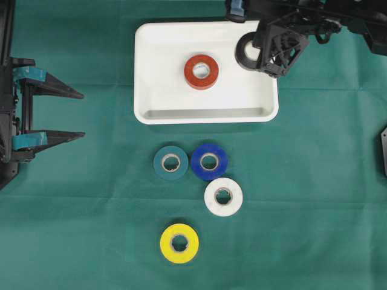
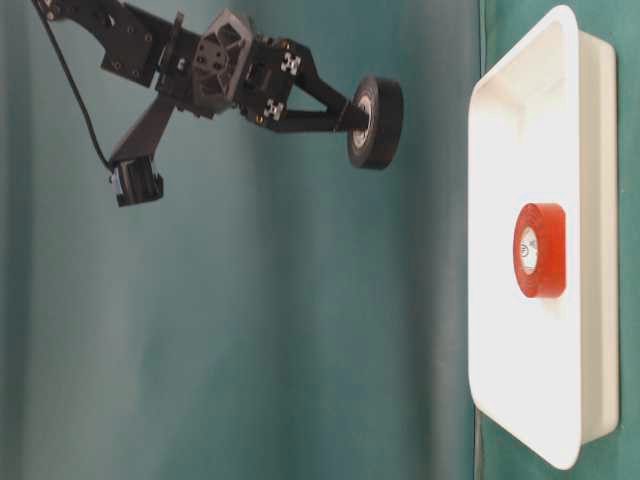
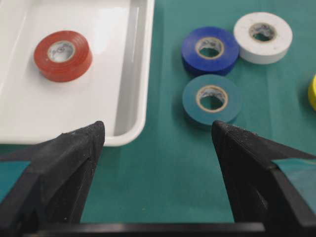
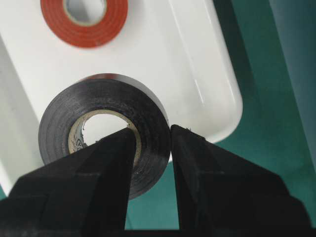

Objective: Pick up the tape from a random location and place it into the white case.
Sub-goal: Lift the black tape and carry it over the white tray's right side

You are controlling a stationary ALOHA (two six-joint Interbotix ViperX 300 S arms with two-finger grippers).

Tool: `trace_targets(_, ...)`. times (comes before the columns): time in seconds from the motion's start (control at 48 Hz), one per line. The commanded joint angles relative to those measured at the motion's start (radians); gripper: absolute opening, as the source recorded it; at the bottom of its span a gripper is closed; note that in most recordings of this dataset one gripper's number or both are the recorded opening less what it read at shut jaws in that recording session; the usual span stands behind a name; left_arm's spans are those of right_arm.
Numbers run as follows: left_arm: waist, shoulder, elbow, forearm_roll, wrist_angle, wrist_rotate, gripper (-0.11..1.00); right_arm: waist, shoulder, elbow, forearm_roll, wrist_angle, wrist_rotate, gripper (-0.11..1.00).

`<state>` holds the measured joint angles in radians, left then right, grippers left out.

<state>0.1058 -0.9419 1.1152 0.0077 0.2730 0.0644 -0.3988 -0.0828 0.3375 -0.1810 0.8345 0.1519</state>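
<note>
Right end effector (image 4: 153, 133) is pinching the wall of a black tape roll (image 4: 106, 131), one finger through its core, holding it in the air above the white case (image 1: 157, 112) near a corner. Inside the case a red roll (image 1: 201, 72) is lying flat. Left end effector (image 3: 158, 136) is hovering with jaws spread over the green tabletop (image 1: 302, 211), holding nothing.

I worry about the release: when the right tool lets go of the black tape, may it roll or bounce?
Probably a little. The black tape hangs roughly flat above the white case, pinched through its wall by the right tool, so it may land on its flat side, bounce briefly, then settle. The raised rim should likely contain it.
</note>
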Motion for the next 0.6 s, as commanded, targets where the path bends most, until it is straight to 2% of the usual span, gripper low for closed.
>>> trace_targets(0.0,-0.003,0.006,-0.021,-0.002,-0.009,-0.002,0.83,-0.002,-0.002,-0.04,-0.002,-0.011,0.0,0.25)
trace_targets(0.584,-0.003,0.006,-0.021,-0.002,-0.009,-0.002,0.83,-0.002,0.025,-0.055,-0.002,-0.009,-0.006,0.25)
